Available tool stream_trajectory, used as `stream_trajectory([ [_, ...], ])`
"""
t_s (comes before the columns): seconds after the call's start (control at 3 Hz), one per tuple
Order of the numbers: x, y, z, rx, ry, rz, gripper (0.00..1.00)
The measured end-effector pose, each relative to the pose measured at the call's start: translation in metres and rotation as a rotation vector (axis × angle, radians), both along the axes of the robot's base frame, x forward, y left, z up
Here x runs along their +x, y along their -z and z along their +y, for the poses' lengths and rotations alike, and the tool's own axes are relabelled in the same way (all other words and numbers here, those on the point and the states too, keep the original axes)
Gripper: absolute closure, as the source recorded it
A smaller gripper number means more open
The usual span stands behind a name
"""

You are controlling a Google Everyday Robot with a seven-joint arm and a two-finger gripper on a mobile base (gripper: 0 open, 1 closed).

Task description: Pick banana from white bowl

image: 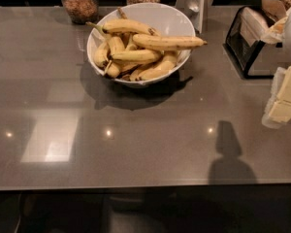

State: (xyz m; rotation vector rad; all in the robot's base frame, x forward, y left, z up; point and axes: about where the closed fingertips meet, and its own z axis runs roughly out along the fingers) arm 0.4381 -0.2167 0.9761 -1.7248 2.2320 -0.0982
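At the right edge, over the glossy grey countertop (pixel 136 144), hangs the pale cream gripper (pixel 284 100); it is wide open. Farther back, the long, nearly straight yellow banana (pixel 167 42), brown-speckled and dark-tipped, lies atop the pile in the deep round white bowl (pixel 170 16), one end overhanging its right rim.

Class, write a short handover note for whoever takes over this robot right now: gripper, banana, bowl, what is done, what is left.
Gripper: at the right edge of the view, far from the bowl, touching no banana.
Banana: the longest one, lying on top of the other bananas in the white bowl, its tip poking past the right rim.
Done: nothing yet; the banana is not gripped.
Left: reach across to the bowl, grip the banana, lift it out.
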Motion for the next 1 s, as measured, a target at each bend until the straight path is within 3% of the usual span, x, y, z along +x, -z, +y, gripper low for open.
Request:
stream_trajectory([
  [0.33, 0.0, 0.0, 0.0, 0.0, 0.0, 0.0, 0.0],
  [0.67, 0.01, -0.004, 0.012, 0.051, -0.035, -0.057, 0.0],
  [1.0, 0.037, -0.01, 0.041, 0.158, -0.103, -0.162, 0.0],
])
